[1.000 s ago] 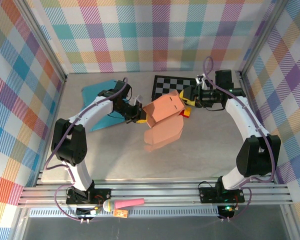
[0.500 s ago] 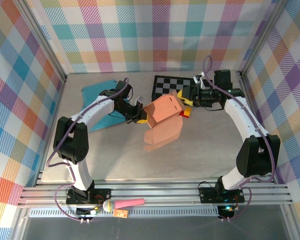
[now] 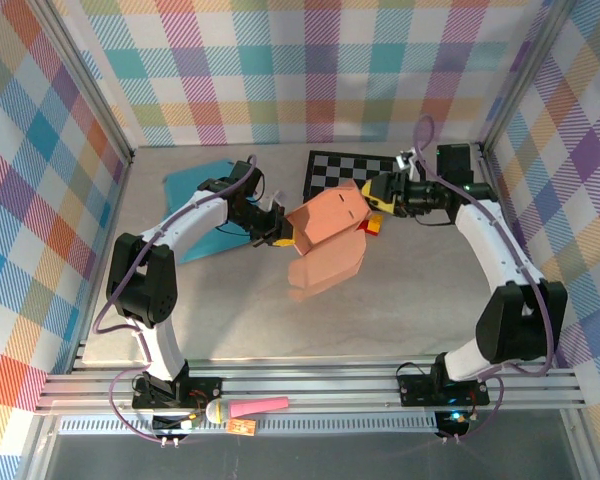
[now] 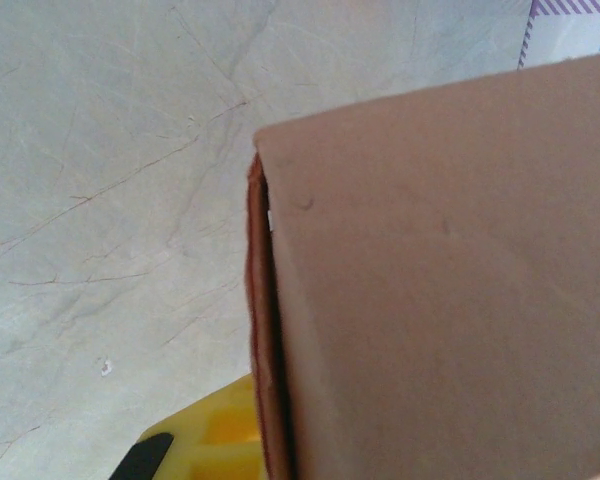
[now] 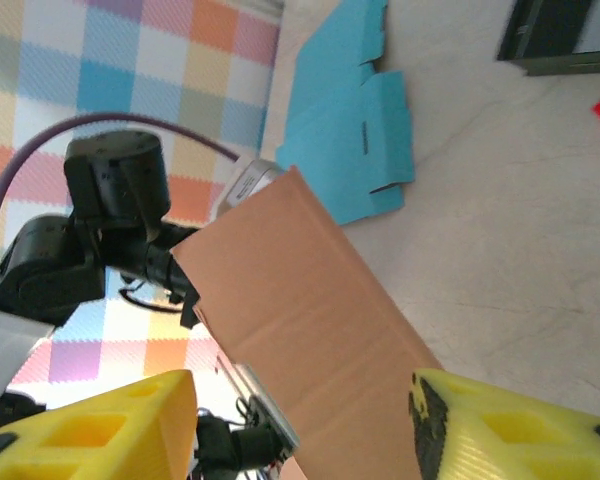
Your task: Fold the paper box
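I see left jaws clamped on paper box edge; right jaws apart, near its opposite edge.

Orange paper box, partly folded, held tilted above the grey stone-look worktop, mid-scene. Left gripper clamped on the box's left edge. Right gripper, yellow fingers, just beside the box's upper right corner; contact unclear. Flat blue cardboard sheet lies far left, partly under the left arm. Black-and-white chequered board lies flat at the back, behind the box. Small red piece on the worktop, just right of the box.
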Tool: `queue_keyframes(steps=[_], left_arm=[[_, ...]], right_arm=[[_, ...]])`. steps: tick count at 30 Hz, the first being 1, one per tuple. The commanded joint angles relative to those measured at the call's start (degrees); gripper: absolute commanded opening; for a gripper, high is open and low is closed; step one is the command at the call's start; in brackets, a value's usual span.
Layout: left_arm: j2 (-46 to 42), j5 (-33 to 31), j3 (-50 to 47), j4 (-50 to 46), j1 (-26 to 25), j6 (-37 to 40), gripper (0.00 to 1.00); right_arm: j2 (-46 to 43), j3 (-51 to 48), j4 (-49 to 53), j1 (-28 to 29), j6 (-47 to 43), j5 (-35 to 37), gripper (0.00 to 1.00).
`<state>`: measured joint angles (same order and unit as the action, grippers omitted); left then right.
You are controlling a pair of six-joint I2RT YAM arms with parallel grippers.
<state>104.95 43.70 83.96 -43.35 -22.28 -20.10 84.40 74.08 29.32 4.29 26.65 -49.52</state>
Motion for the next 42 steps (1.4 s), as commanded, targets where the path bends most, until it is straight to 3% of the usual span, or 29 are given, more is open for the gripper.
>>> queue_keyframes(steps=[1, 9, 16, 24, 34, 42], left_arm=[[-0.4, 1.6, 1.0, 0.0, 0.4, -0.3, 0.0], [-0.7, 1.6, 0.8, 0.0, 0.4, -0.3, 0.0], [-0.5, 1.6, 0.9, 0.2, 0.4, -0.4, 0.0], [-0.8, 1.7, 0.4, 0.4, 0.4, -0.3, 0.0], [-0.7, 1.6, 0.2, 0.8, 0.3, -0.4, 0.0], [-1.1, 1.1, -0.3, 0.9, 0.3, -0.4, 0.0]], right_arm=[[-5.1, -2.7, 0.7, -1.4, 3.1, 6.3, 0.68], [-14.5, -20.2, -21.3, -0.2, 30.6, 5.7, 0.88], [-15.3, -26.6, -35.8, 3.2, 47.8, 9.6, 0.89], [-13.5, -27.7, -44.8, 5.3, 57.5, 12.8, 0.9], [-11.8, -28.7, -48.4, 8.5, 64.2, 15.2, 0.9], [-11.4, -26.4, -45.2, 10.1, 62.1, 15.7, 0.88]])
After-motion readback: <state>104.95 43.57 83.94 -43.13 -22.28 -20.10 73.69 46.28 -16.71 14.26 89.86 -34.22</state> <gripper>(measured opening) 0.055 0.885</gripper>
